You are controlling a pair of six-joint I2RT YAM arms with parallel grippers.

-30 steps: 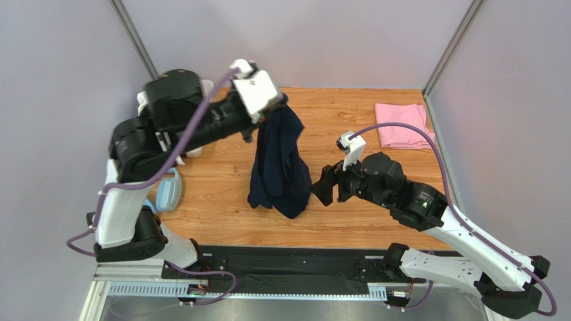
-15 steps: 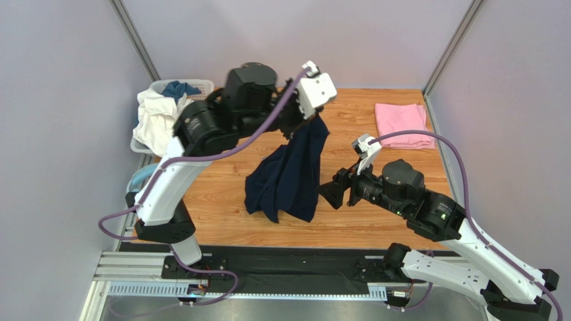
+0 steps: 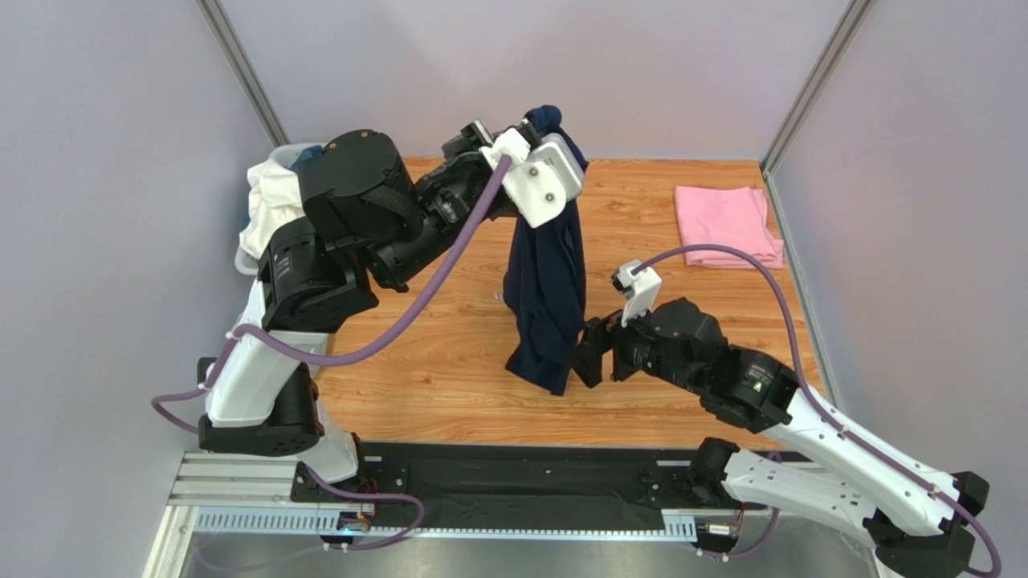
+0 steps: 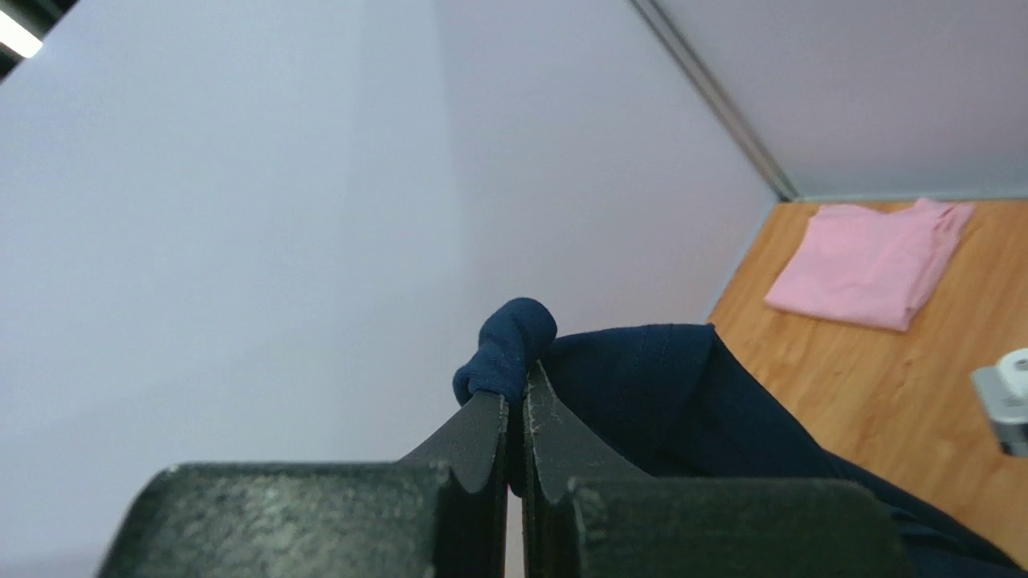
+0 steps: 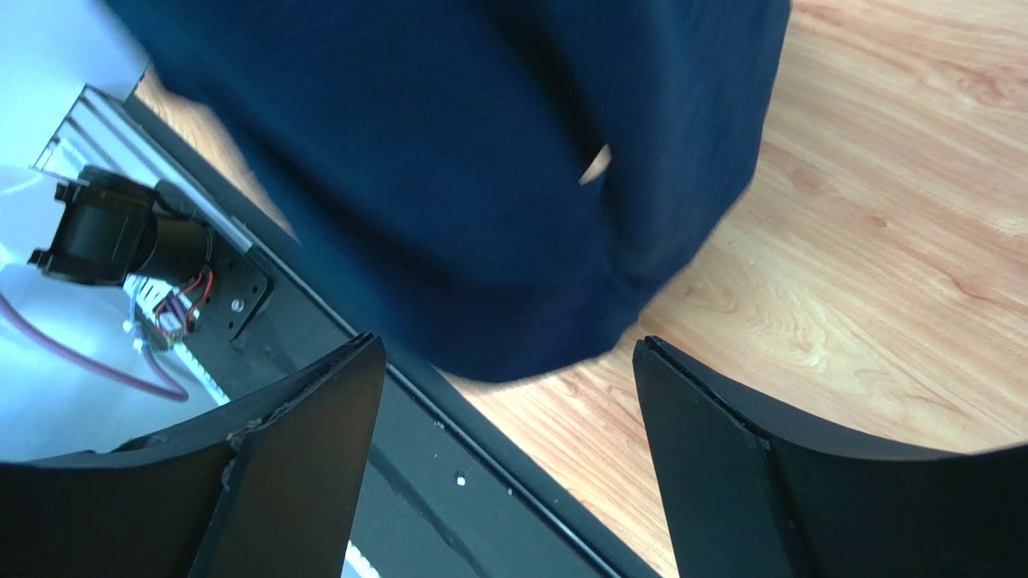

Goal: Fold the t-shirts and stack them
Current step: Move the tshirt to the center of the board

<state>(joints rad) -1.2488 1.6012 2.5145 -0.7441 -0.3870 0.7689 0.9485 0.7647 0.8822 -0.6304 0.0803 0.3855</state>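
Observation:
The dark navy t-shirt (image 3: 545, 289) hangs in a long bunch from my left gripper (image 3: 539, 130), which is raised high over the back of the table. In the left wrist view that gripper (image 4: 521, 383) is shut on a fold of the navy cloth (image 4: 676, 385), and a small roll of it sticks out past the tips. My right gripper (image 3: 588, 357) sits low beside the shirt's lower end. Its jaws stand wide open with nothing between them (image 5: 507, 349), and the navy hem (image 5: 483, 181) hangs just beyond the tips. The pink t-shirt (image 3: 724, 225) lies folded at the back right corner.
A white basket (image 3: 275, 205) with white and blue cloth stands at the back left, partly behind the left arm. A black rail (image 3: 507, 476) runs along the table's near edge. Grey walls close in the left, back and right sides.
My left arm has lifted the navy shirt higher and pulled it back, so it now hangs straighter and narrower. My right gripper has dropped a little beside the shirt's lower end.

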